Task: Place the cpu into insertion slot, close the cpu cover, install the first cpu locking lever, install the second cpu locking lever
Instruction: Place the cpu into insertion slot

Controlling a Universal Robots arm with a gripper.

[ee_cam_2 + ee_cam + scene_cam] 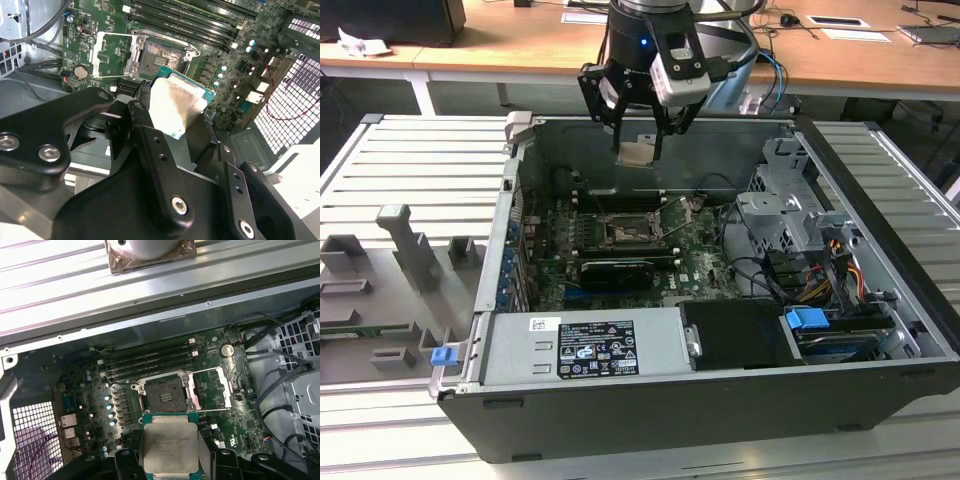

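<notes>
My gripper point(638, 148) hangs above the open computer case, shut on the cpu point(638, 153). The chip's pale silvery face and green edge show between the black fingers point(122, 462) in both wrist views: cpu point(170, 447), cpu point(177, 105). On the motherboard below lies the insertion slot point(163, 394), a dark square socket with a metal rim and nothing in it. The same insertion slot point(160, 55) appears just beyond the chip, and in the exterior view the insertion slot point(623, 232) lies below the gripper. The cpu cover point(212, 387) is swung open beside the socket; cpu cover point(112, 55).
Long black memory slots point(145, 360) run beside the socket. In the case's front stands a grey power supply point(585, 345). A drive cage point(790, 210) with cables fills the exterior view's right. Grey fixtures point(405, 250) stand on the slatted table at the left.
</notes>
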